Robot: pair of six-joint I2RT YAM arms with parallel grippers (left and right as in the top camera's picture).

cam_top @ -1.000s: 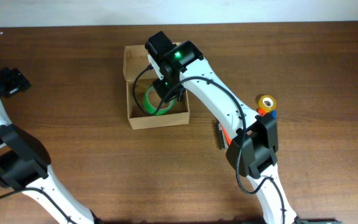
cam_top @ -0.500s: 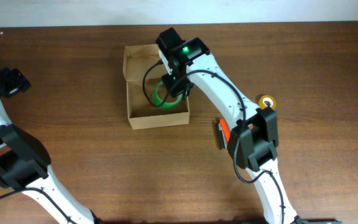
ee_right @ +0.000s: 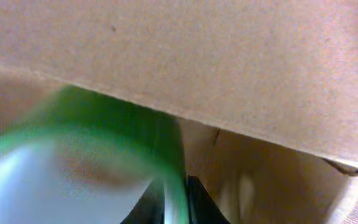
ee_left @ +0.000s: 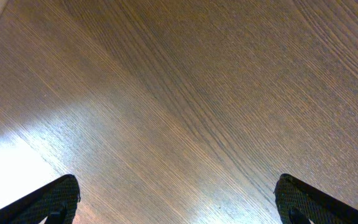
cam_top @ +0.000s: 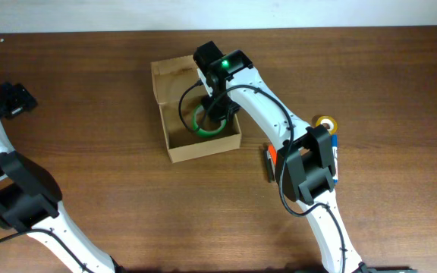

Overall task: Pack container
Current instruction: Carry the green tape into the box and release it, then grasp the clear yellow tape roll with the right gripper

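**Item 1: container** (cam_top: 203, 150) (ee_right: 229, 56). Tan cardboard box, open, lying skewed on the wooden table (cam_top: 112, 189) just off centre toward 11 o'clock. Its flap lid (cam_top: 174, 70) stands back at the box's 11 o'clock corner. All cardboard faces that show are plain tan.

**Item 2: right gripper** (cam_top: 217, 108) (ee_right: 174, 208). It reaches down inside the container at the 2 o'clock part of the interior, close to the right-hand wall. It is releasing the green tape roll (cam_top: 203, 129) (ee_right: 92, 118). The wrist view shows the roll's rim between the two dark fingers (ee_right: 146, 210). The roll sits within the box walls. Whether it touches the floor cannot be told.

**Item 3: left gripper** (ee_left: 176, 186). It is over bare table with its jaws spread wide and holds nothing.

**Item 4: yellow tape roll** (cam_top: 325, 123). It lies at 3 o'clock from the container, well apart from it, beside the right arm.

**Visibility notes.**
- From overhead the wrist housing covers the right fingertips and part of the green roll.
- The right wrist view is heavily blurred, so the roll shows only as a green smear against the box wall.
- A blue object (cam_top: 333, 141) and a black-and-orange object (cam_top: 268, 163) are partly hidden by the right arm and cannot be identified.
- The left arm is cut off at the picture's 9 o'clock edge.
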